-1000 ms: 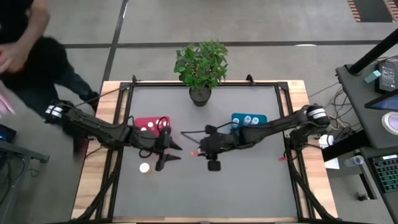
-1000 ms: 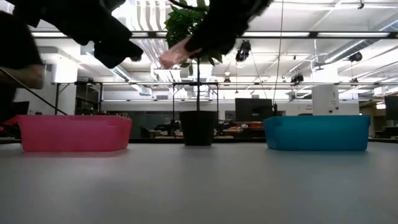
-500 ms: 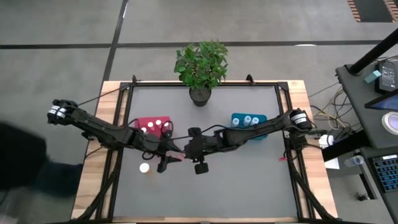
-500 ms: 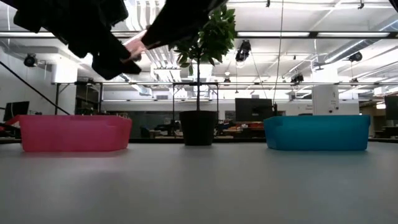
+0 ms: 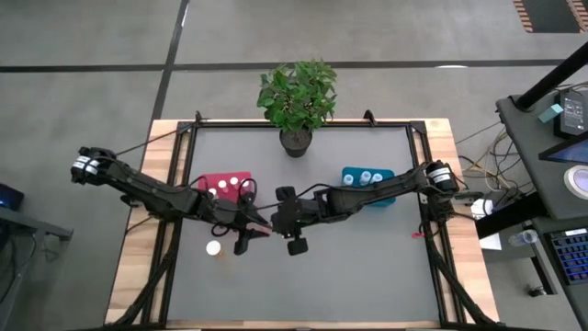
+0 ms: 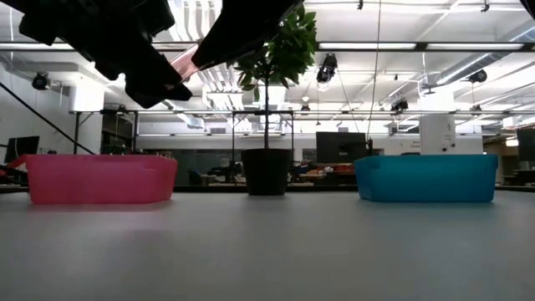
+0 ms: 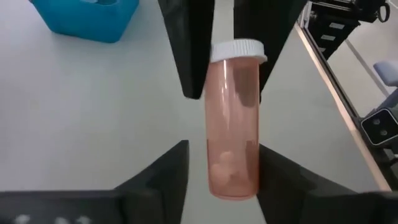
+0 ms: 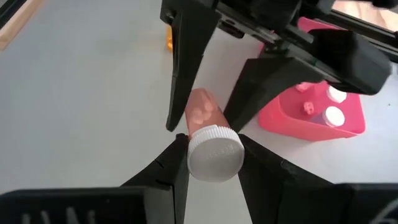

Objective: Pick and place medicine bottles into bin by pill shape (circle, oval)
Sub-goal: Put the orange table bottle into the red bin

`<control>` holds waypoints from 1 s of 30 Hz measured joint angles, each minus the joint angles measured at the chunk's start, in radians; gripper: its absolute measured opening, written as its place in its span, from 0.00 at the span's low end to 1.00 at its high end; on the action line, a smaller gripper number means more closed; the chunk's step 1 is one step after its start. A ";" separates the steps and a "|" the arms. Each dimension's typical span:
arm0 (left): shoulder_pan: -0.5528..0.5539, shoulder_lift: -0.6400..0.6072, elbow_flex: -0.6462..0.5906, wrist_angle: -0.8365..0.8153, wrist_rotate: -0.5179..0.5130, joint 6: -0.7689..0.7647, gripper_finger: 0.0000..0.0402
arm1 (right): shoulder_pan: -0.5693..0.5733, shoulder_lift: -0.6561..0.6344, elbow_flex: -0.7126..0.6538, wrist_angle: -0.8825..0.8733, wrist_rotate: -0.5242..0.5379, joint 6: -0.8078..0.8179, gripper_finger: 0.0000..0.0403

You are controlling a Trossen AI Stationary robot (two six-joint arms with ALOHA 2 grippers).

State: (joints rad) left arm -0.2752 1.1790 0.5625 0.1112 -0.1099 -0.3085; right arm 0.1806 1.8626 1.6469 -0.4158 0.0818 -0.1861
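Above mid-table, the right tool clamps the white cap of a light, rigid, slick orange plastic pill bottle — left tool, part-open, brackets its body — best gripped mid-barrel.

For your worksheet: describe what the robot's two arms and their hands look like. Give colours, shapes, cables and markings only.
Both arms are dark, slender and jointed. The left arm and the right arm each carry a white band near the shoulder end, and thin black cables loop beside them. The left hand and the right hand each have two flat, matte black fingers that taper to wedge-shaped tips.
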 joint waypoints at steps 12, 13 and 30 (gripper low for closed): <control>0.000 -0.003 0.000 0.003 -0.004 0.020 0.17 | -0.005 0.000 0.001 0.015 -0.003 0.015 0.34; 0.000 -0.003 0.000 0.006 -0.005 0.028 0.17 | -0.005 0.000 0.002 0.016 -0.003 0.015 0.37; -0.017 -0.003 -0.006 0.211 -0.029 0.203 0.19 | 0.049 -0.198 -0.115 0.068 0.002 0.032 0.47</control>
State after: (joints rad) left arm -0.2920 1.1759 0.5562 0.3220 -0.1394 -0.1059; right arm 0.2298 1.6641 1.5323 -0.3477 0.0836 -0.1536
